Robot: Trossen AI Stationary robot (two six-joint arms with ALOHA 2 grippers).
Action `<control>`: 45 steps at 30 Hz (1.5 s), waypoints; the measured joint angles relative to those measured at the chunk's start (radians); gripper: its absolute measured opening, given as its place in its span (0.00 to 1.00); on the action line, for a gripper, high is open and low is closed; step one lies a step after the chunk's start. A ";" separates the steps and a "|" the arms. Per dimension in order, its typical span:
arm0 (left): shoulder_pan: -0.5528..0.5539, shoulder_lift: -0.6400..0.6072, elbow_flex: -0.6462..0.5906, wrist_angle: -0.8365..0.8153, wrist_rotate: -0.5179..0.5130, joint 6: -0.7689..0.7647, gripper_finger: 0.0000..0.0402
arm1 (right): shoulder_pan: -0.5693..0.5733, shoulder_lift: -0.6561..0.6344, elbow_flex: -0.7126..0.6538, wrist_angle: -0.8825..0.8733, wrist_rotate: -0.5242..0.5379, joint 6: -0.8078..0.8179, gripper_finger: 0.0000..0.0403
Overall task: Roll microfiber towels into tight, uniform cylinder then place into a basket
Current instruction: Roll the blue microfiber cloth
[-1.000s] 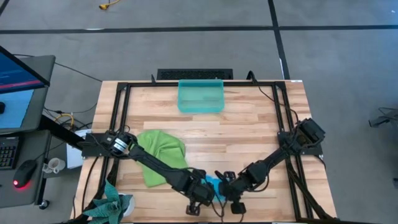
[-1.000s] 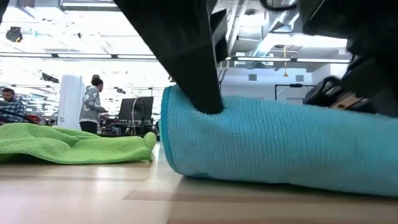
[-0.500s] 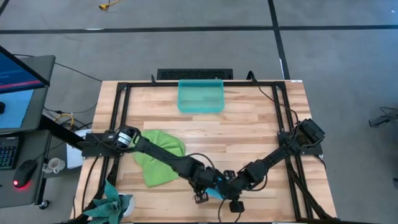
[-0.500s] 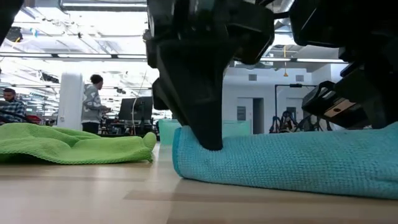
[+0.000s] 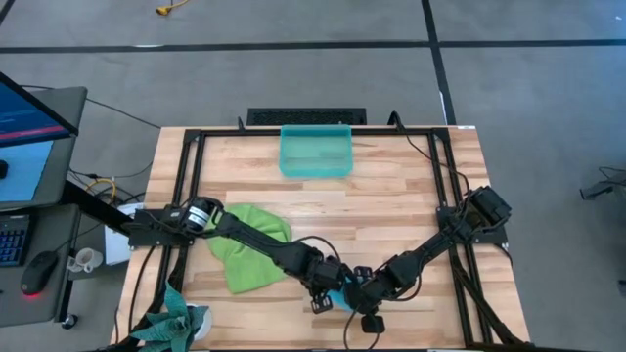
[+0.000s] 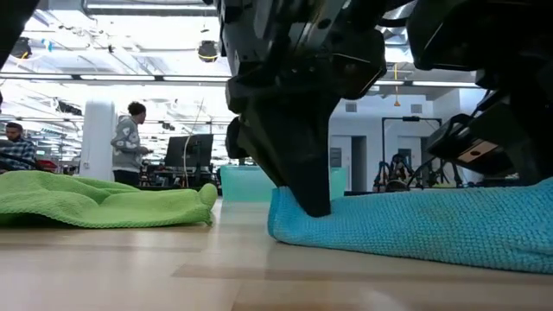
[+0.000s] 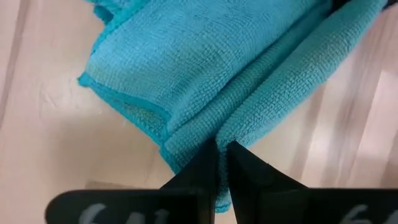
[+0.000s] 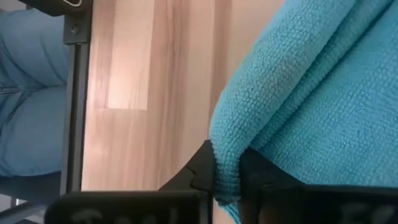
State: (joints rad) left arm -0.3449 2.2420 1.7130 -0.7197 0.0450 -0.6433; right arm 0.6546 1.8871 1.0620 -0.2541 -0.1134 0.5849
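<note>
The sky blue microfiber towel [image 6: 432,226] lies bunched in folds on the table near its front edge, between my two grippers. My left gripper [image 5: 328,291] is shut on the towel's left end. My right gripper [image 5: 360,295] is shut on its right part. The lime green towel [image 5: 249,252] lies crumpled on the table's left half, partly under my left arm. The teal-green basket [image 5: 315,168] stands at the far edge, middle, with nothing visible in it. My left gripper pinches a fold at the blue towel's left end [image 7: 219,132] between its two fingers, several layers thick. The fingers [image 6: 311,194] come steeply from above. The towel rests on the table below them. My right gripper pinches a rounded fold of the blue towel [image 8: 225,155] between its two fingers, slanting down from the table's right side. The cloth by the fingers lies on the wood.
A black frame rail [image 5: 186,186] runs round the tabletop. A darker teal-green cloth [image 5: 176,323] hangs off the near left corner. Bare wood lies between the towels and the basket. A person's jeans [image 8: 31,93] show beyond the near rail, and people stand in the room behind [image 6: 127,142].
My left gripper has moved toward the table's far edge and a little toward its right, and has rolled about its own axis while staying shut on the cloth. The blue towel's left end has gone with it, and the bundle now sits lower and flatter.
</note>
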 joint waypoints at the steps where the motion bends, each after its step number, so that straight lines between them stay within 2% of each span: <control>1: -0.002 0.000 0.000 0.000 -0.006 0.017 0.04 | 0.000 0.000 0.001 -0.004 0.003 0.007 0.12; 5: -0.012 0.000 -0.001 0.008 -0.013 0.061 0.04 | -0.001 -0.001 0.001 -0.018 0.006 0.024 0.08; 16: -0.023 0.000 -0.002 0.023 -0.007 0.076 0.06 | -0.010 -0.002 -0.001 -0.030 0.003 0.026 0.08; 25: -0.023 0.000 -0.002 0.021 0.003 0.073 0.16 | -0.014 -0.002 -0.001 -0.056 0.026 0.026 0.08; 35: -0.025 0.000 -0.002 0.021 0.028 0.058 0.21 | -0.014 -0.002 -0.002 -0.059 0.031 0.023 0.08; 45: -0.024 0.000 -0.001 0.021 0.027 0.068 0.36 | -0.014 -0.002 -0.002 -0.059 0.034 0.018 0.08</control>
State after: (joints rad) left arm -0.3690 2.2417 1.7119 -0.6987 0.0715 -0.5756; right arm 0.6410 1.8854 1.0595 -0.3134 -0.0795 0.6033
